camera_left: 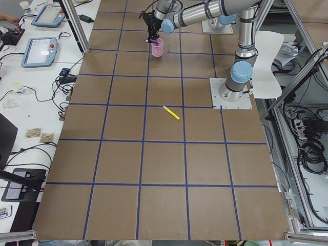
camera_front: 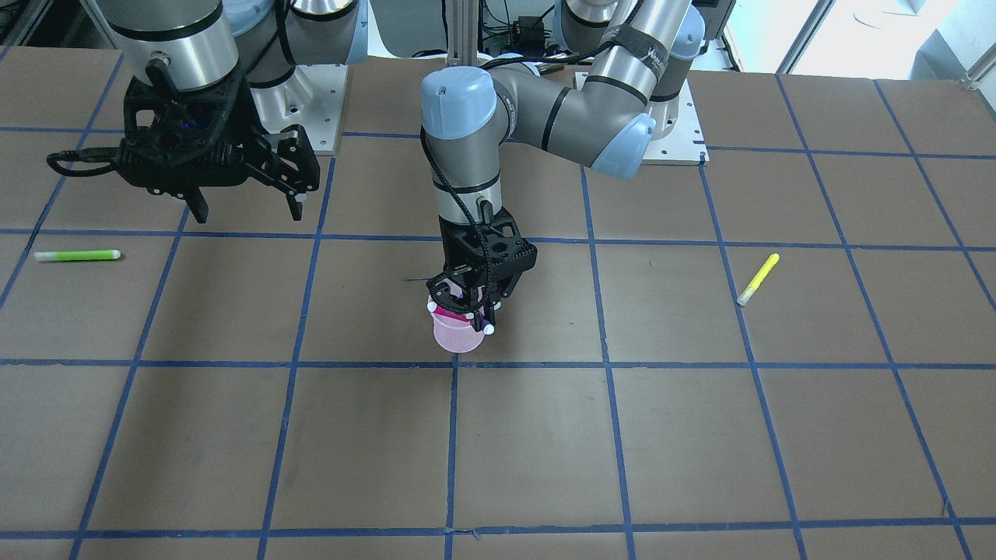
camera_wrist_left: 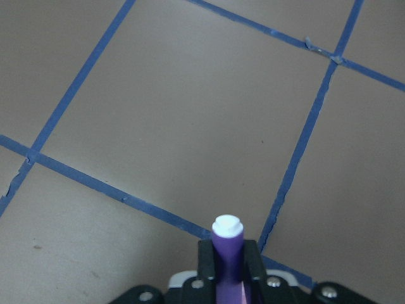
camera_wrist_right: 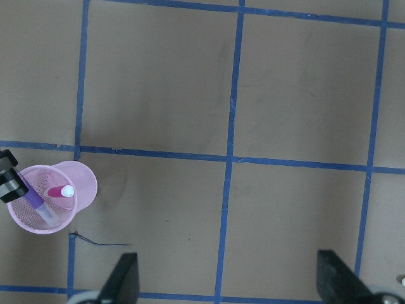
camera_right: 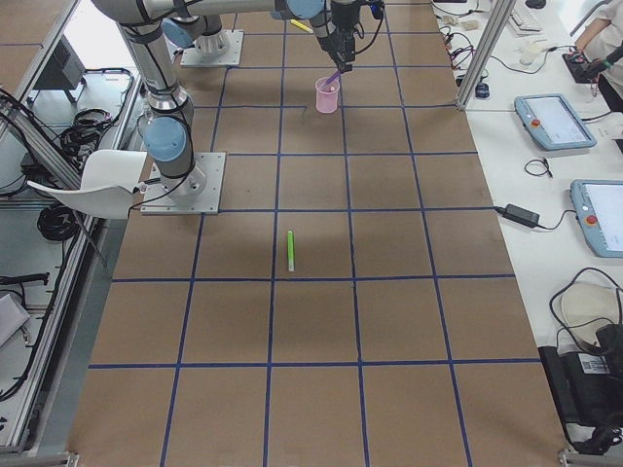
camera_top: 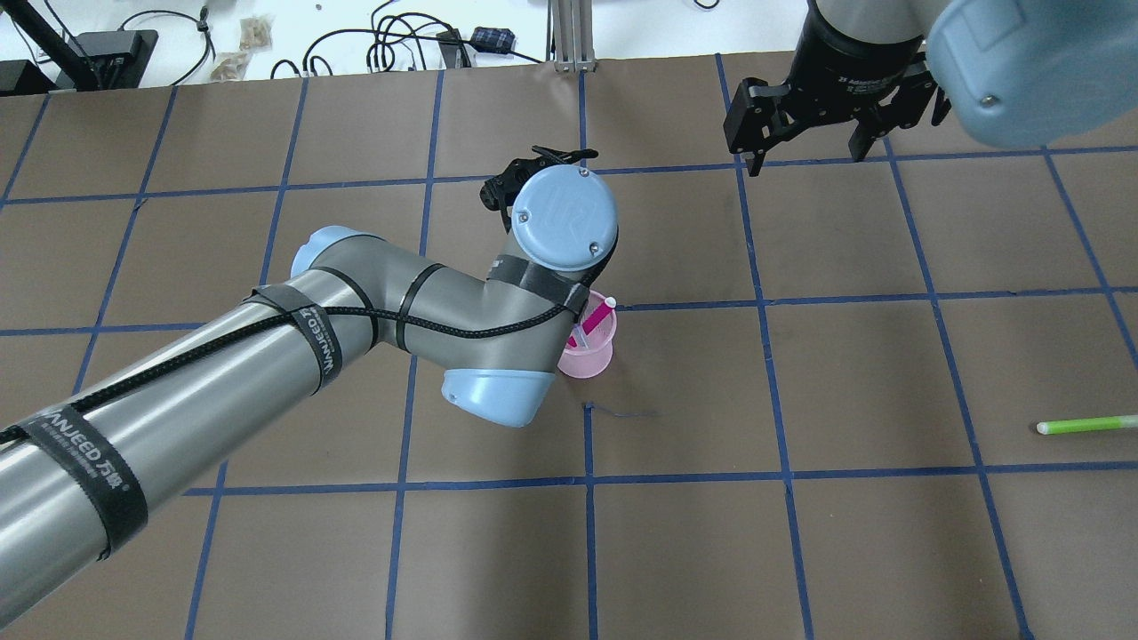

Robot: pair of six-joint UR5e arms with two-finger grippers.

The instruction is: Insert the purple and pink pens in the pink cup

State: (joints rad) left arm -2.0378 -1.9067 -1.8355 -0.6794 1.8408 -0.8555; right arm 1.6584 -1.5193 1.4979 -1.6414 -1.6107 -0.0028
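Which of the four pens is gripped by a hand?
The purple pen, clamped in the left hand over the pink cup. The pink pen stands free in it; the green pen and yellow pen lie loose on the table.

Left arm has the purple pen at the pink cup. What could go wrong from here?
1. The left gripper is shut on the purple pen, which enters the pink cup at a slant. The mesh cup looks light, so a sideways pull before release could tip it.
2. The pink pen leans across the cup right beside the purple one. The two might jam, or the purple pen might lever the pink one out.
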